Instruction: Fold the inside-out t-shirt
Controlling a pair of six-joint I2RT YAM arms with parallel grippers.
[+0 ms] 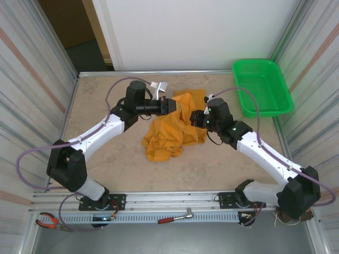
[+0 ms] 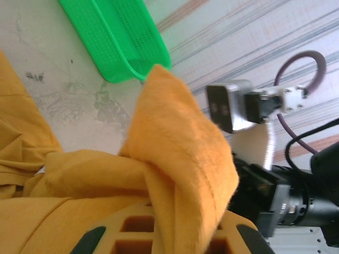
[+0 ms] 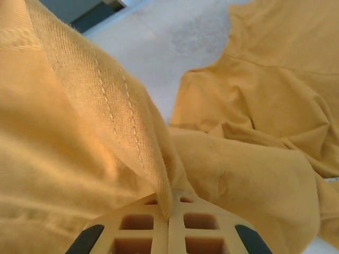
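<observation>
The inside-out t-shirt is a mustard-orange heap in the middle of the table, bunched and hanging between the two arms. My left gripper is shut on a fold of it at the upper part of the heap; in the left wrist view the cloth rises thick from between the closed fingers. My right gripper is shut on a stitched hem at the heap's right side; in the right wrist view the hem runs down into the pressed-together fingers. No printed graphic shows.
A green plastic basket stands at the back right corner, also seen as a green basket in the left wrist view. Pliers and a wrench lie on the front rail. Walls close in both sides of the table.
</observation>
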